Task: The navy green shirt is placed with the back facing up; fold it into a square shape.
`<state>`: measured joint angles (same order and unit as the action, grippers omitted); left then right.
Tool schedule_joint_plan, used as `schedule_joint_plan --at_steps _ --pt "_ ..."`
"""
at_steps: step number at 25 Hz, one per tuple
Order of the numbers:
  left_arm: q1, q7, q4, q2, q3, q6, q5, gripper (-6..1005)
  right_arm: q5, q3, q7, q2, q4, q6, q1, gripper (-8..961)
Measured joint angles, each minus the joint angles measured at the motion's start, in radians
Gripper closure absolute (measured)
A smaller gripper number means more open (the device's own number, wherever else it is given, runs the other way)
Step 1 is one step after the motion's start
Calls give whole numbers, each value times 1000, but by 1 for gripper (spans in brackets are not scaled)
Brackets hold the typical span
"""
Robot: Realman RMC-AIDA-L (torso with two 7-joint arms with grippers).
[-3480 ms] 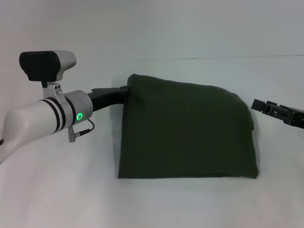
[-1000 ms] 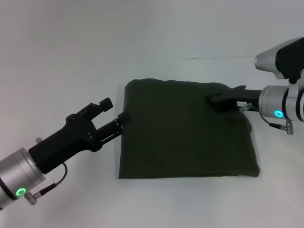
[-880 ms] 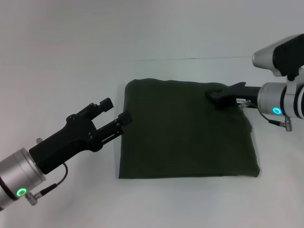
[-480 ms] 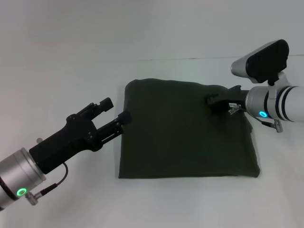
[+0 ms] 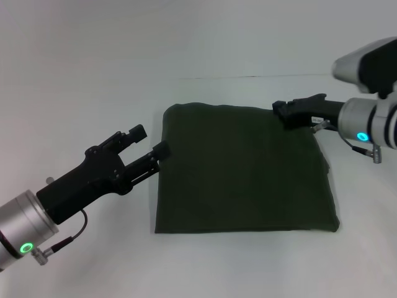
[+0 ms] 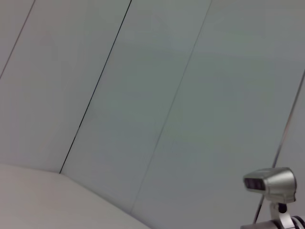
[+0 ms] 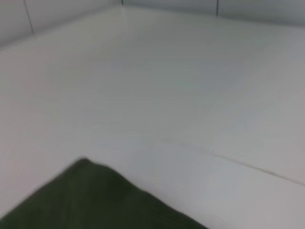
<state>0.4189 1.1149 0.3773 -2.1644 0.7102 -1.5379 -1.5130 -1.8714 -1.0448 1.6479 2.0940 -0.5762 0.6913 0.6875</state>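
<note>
The navy green shirt (image 5: 242,171) is seen lying flat on the white worktop (image 5: 93,81), folded to a roughly square shape w/ straight near edge & a rounded far-left corner; a small bulge of fabric is seen at its right edge. In head view the left gripper (image 5: 150,142) is held just beside the shirt's left edge, approx. mid-height, its black jaws apart w/ nothing between them; the lower finger tip is seen at or touching the fabric edge, contact can't be confirmed. The right gripper (image 5: 280,110) is placed at the shirt's far-right corner, over the far edge; whether its jaws are apart or together can't be told, nor whether cloth is gripped. Right arm's silver wrist w/ a lit blue ring is seen at the right side. In right wrist view a rounded corner of the shirt (image 7: 95,200) is shown against the worktop (image 7: 190,95). In left wrist view only wall panels (image 6: 143,95), part of the white worktop & a camera head (image 6: 269,180) of the other arm are shown.
</note>
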Motion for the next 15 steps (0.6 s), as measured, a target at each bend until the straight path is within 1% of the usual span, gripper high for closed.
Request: schedule_joint_plan --at_steps 4,8,10,13,15 --pt "0 3 2 0 -3 -6 1 209 80 9 -3 -7 -66 97 -73 876" --pt "0 2 2 -2 0 -13 1 207 135 28 -35 -10 -130 250 -147 866" --pt "-1 2 2 -1 5 -25 -2 206 142 63 -48 -10 -142 339 -171 861" --pt "-9 1 2 1 16 -48 -8 205 143 145 -100 -14 -143 505 -207 854" --pt "-16 -1 2 1 24 -59 -10 205 144 205 -148 -13 -143 606 -232 849"
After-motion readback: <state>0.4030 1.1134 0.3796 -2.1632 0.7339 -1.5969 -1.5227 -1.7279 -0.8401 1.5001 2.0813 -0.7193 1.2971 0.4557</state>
